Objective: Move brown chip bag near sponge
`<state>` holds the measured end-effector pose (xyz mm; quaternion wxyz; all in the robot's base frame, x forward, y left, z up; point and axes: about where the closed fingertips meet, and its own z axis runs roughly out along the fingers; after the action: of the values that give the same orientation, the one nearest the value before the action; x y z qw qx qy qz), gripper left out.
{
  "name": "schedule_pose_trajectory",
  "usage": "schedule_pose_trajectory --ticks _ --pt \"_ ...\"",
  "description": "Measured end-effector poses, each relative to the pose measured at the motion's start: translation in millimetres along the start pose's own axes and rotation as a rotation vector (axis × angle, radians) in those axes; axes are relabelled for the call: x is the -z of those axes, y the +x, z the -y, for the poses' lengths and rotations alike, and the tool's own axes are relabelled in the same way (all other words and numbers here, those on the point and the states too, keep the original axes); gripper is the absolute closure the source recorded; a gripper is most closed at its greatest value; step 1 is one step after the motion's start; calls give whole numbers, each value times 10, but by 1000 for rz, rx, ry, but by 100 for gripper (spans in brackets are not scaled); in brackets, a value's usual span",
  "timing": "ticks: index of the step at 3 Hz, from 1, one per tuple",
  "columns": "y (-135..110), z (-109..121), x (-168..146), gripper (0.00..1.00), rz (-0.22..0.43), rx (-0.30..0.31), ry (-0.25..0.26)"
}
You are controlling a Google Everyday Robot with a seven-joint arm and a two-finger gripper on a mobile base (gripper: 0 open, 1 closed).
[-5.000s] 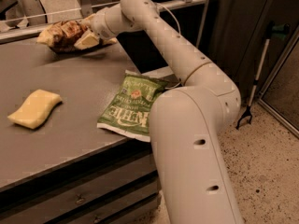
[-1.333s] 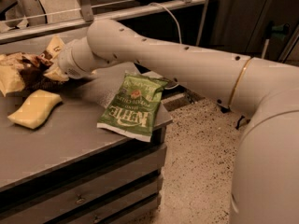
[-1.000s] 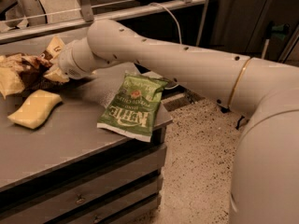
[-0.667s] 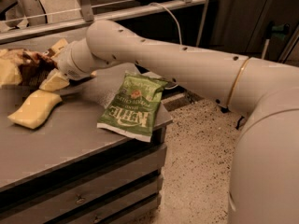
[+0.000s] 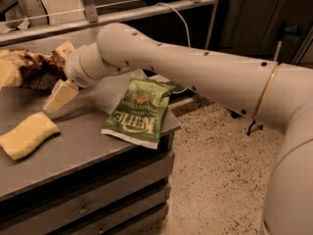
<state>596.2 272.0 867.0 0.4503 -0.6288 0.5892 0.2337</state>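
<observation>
The brown chip bag (image 5: 30, 68) lies crumpled at the table's far left, dark foil with a pale yellow end at its left. The sponge (image 5: 27, 135), a pale yellow slab, lies on the table just in front of it, a short gap apart. My gripper (image 5: 53, 77) is at the bag's right end, jaws spread wide. One pale finger (image 5: 64, 48) is above the bag's end and the other (image 5: 58, 96) is below it, pointing toward the sponge. The bag's end sits between them, and neither finger presses on it.
A flat green chip bag (image 5: 138, 112) lies near the table's right front corner, partly over the edge. My white arm (image 5: 195, 77) spans above it from the right. A metal rail (image 5: 122, 13) runs along the back. Speckled floor lies to the right of the table (image 5: 88, 146).
The bag was carried from the back of the table to the left, near the sponge. In the last second the lower finger swung down and the jaws opened off the bag.
</observation>
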Motion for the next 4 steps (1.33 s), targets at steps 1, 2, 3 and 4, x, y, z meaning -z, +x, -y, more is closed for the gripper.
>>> schedule_pose_trajectory --ticks 1,2,3,4 --pt "11 84 175 0 7 9 22" --pt "33 153 333 0 44 12 2" --pt "38 78 445 0 97 8 -60" --pt "30 -328 639 0 143 -20 -155"
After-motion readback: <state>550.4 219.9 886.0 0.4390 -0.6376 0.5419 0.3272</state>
